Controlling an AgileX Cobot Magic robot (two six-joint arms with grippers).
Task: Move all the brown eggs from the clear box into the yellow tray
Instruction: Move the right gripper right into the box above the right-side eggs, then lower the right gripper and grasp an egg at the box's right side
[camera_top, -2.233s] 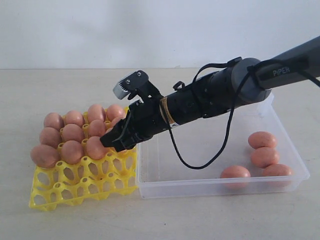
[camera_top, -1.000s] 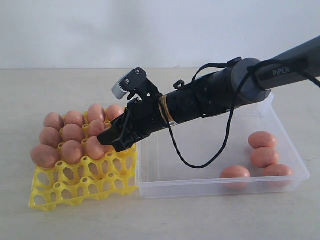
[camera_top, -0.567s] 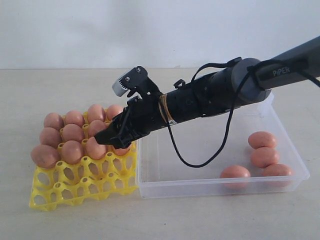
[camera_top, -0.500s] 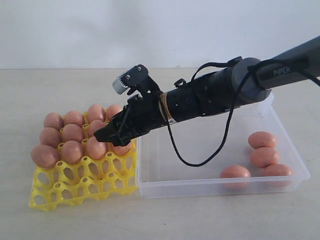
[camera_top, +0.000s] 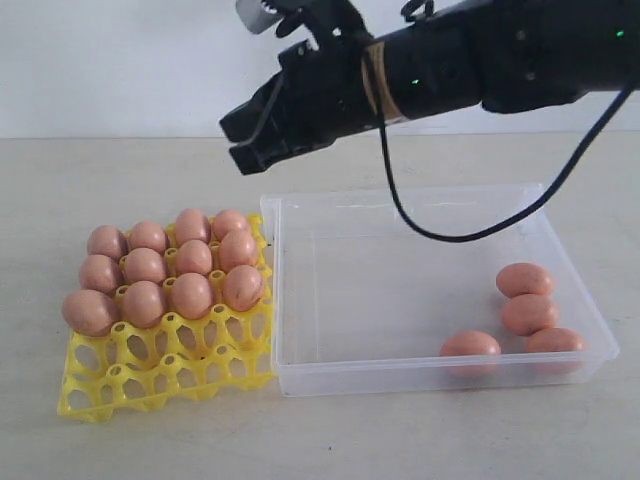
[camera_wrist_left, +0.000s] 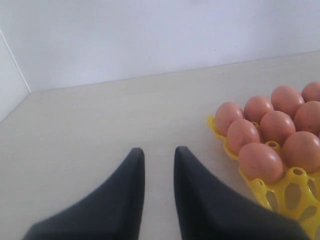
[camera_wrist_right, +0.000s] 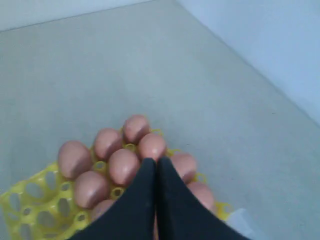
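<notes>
Several brown eggs (camera_top: 192, 295) fill the back rows of the yellow tray (camera_top: 150, 375) on the left. Several more brown eggs (camera_top: 525, 279) lie at the right end of the clear box (camera_top: 400, 375), beside the tray. My right gripper (camera_top: 240, 145) hangs high above the gap between tray and box, shut and empty. In the right wrist view its closed tips (camera_wrist_right: 153, 161) point down at the tray's eggs (camera_wrist_right: 122, 166). My left gripper (camera_wrist_left: 159, 152) is open over bare table, with the tray's eggs (camera_wrist_left: 260, 161) just beside it. It is out of the exterior view.
The front rows of the tray (camera_top: 165, 385) hold open cups. The left half of the clear box (camera_top: 350, 300) holds nothing. A pale wall rises behind the beige table (camera_top: 100, 180). The black cable (camera_top: 470, 235) of the right arm hangs over the box.
My right gripper let go of an egg in the tray's right column, rose well above the tray and shut. The eggs in the box have not moved.
</notes>
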